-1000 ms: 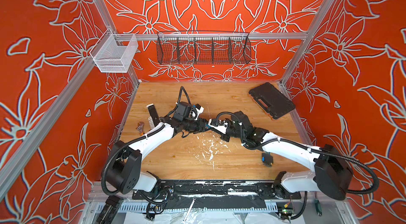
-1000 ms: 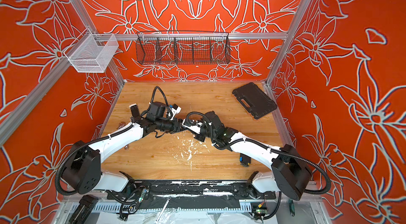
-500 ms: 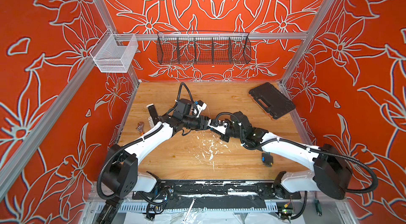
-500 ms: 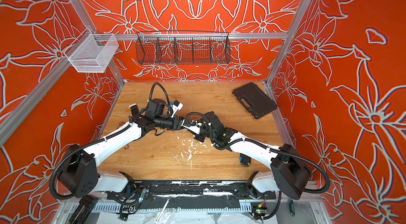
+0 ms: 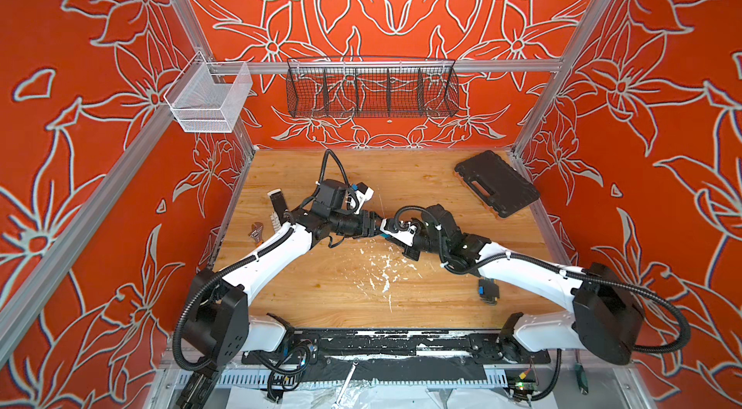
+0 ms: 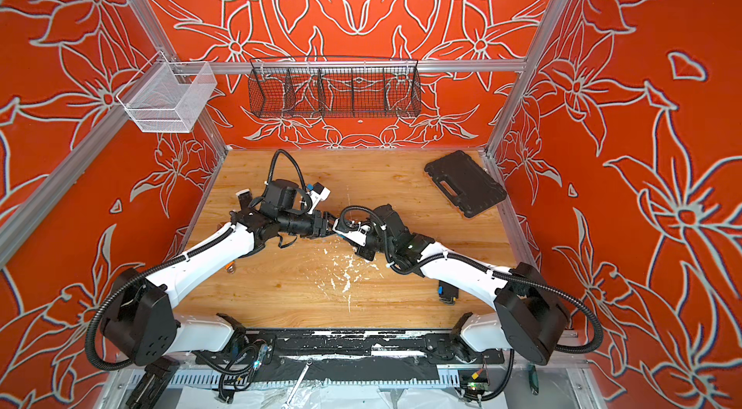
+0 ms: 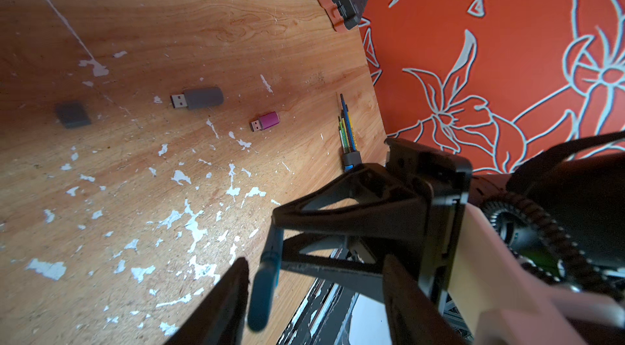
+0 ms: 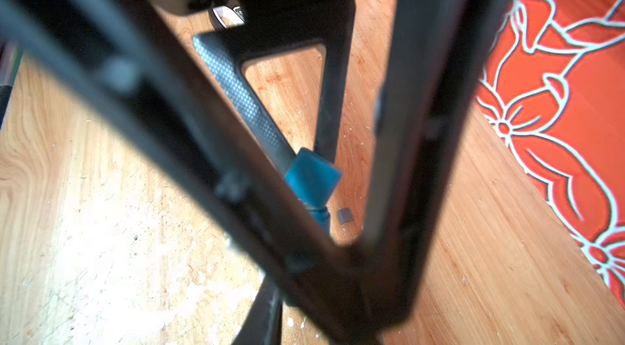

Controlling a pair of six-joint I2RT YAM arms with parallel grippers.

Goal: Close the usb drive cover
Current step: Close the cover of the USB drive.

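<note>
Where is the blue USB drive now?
In the left wrist view, the blue USB drive is pinched in the right gripper above the table, its free end between the spread fingers of the left gripper.

We see orange-red walls (image 5: 401, 5) covered in a pattern of large flowers outlined in white. The pale wooden tabletop (image 5: 361, 298) has honey-brown grain, speckled with white paint flecks. There is a black wire basket (image 5: 371, 92), a white mesh basket (image 5: 208, 102) and a matte black plastic case (image 5: 496, 184). We also find a teal plastic USB drive (image 8: 313, 177), a grey plastic USB drive (image 7: 201, 98), a magenta plastic USB drive (image 7: 267, 121) and a dark grey plastic cap (image 7: 72, 115).
</note>
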